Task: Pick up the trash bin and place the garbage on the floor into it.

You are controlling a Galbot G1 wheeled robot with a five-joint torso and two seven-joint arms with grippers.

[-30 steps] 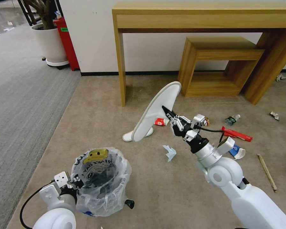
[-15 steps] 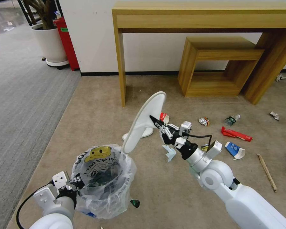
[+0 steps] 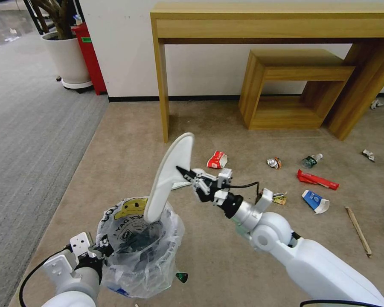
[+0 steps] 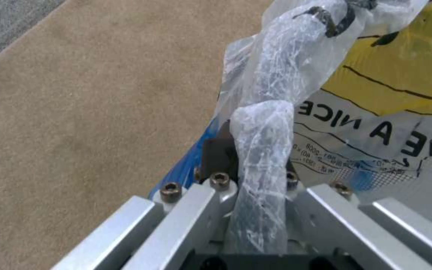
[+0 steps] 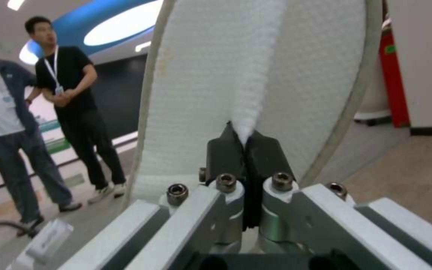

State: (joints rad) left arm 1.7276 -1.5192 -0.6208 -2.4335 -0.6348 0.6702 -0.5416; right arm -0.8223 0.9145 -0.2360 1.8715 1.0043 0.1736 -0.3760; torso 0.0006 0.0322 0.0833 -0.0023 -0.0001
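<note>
The trash bin [image 3: 136,249], lined with a crinkled plastic bag with a yellow smiley, sits low at the left. My left gripper [image 3: 99,248] is shut on its bag-covered rim; the left wrist view shows the gripper [image 4: 256,138] pinching the bag [image 4: 376,93]. My right gripper [image 3: 181,172] is shut on a white slipper [image 3: 168,179], held steeply tilted, its lower end dipping into the bin's opening. In the right wrist view the gripper [image 5: 246,140] pinches the slipper [image 5: 201,93] by its fabric. A second slipper [image 3: 182,185] peeks out on the floor [image 3: 128,162] behind.
Litter lies to the right: red carton [image 3: 217,160], can [image 3: 273,162], bottle [image 3: 311,160], red wrapper [image 3: 318,180], white-blue packet [image 3: 315,201], wooden stick [image 3: 358,230]. A wooden table [image 3: 269,21] and low shelf [image 3: 294,85] stand behind. Grey carpet [image 3: 30,128] lies left.
My right gripper has carried the slipper left and toward me, from above the floor litter to the bin, and its lower end now reaches into the opening. The left gripper keeps its hold.
</note>
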